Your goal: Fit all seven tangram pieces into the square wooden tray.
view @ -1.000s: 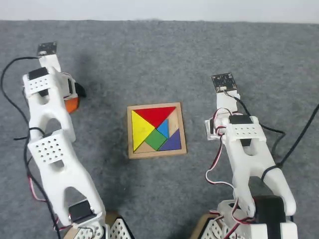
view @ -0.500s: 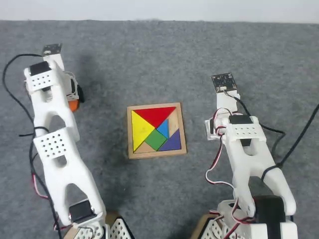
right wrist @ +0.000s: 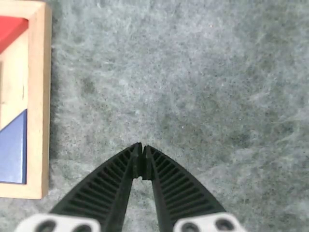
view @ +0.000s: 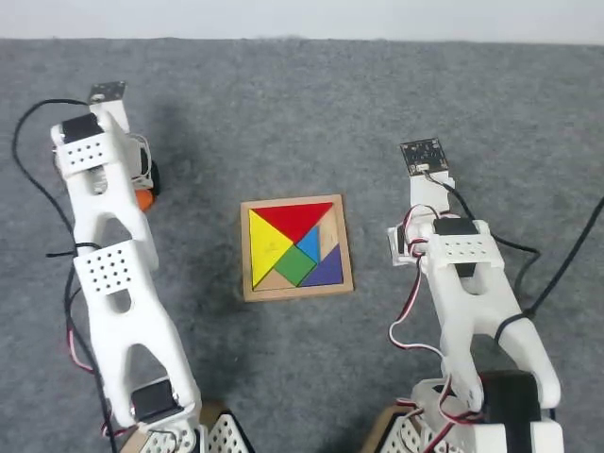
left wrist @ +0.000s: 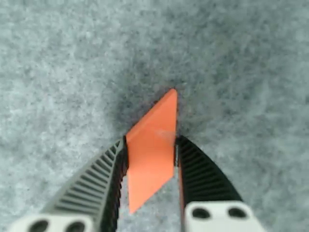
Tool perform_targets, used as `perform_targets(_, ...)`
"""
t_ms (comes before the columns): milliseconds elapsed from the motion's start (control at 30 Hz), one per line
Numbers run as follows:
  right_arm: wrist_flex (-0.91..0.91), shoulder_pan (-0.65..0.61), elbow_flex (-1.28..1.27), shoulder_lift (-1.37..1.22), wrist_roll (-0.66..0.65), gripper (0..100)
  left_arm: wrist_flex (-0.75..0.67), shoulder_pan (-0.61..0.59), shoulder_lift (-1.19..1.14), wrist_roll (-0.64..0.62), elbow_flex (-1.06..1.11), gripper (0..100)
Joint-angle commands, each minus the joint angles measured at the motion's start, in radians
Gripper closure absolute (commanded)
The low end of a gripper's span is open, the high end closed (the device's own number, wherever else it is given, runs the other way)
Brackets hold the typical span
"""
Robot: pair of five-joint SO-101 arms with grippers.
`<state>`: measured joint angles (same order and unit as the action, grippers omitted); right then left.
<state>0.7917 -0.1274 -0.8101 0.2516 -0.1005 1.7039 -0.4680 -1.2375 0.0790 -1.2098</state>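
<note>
The left claw (left wrist: 150, 141) pinches the orange piece (left wrist: 152, 162), maybe off the mat (left wrist: 241, 58). The right claw (right wrist: 143, 148) is closed, empty.

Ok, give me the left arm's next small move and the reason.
Probably let go of the orange piece where it is: the left end effector is shut on it, well apart from the tray, where bare wood shows.

White perforated arms (view: 111, 283), black cables (view: 564, 260)
</note>
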Motion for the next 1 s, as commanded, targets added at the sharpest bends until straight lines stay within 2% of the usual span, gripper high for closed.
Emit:
perform_targets(0,-0.018,0.012,0.011,0.061,-0.014,99.2,0.054,-0.015,-0.014,0.008,0.001,93)
perform_targets(233,-0.018,0.012,0.012,0.061,-0.014,99.2,0.055,-0.017,0.031,0.008,0.045,95)
perform_targets(467,-0.018,0.012,0.012,0.061,-0.014,99.2,0.049,-0.008,0.33,0.006,0.367,95)
perform_targets(667,-0.018,0.013,0.012,0.061,-0.014,99.2,0.026,-0.012,0.506,0.008,0.558,95)
perform_targets(967,-0.018,0.013,0.012,0.061,-0.014,99.2,-0.077,-0.014,0.466,0.008,0.636,92)
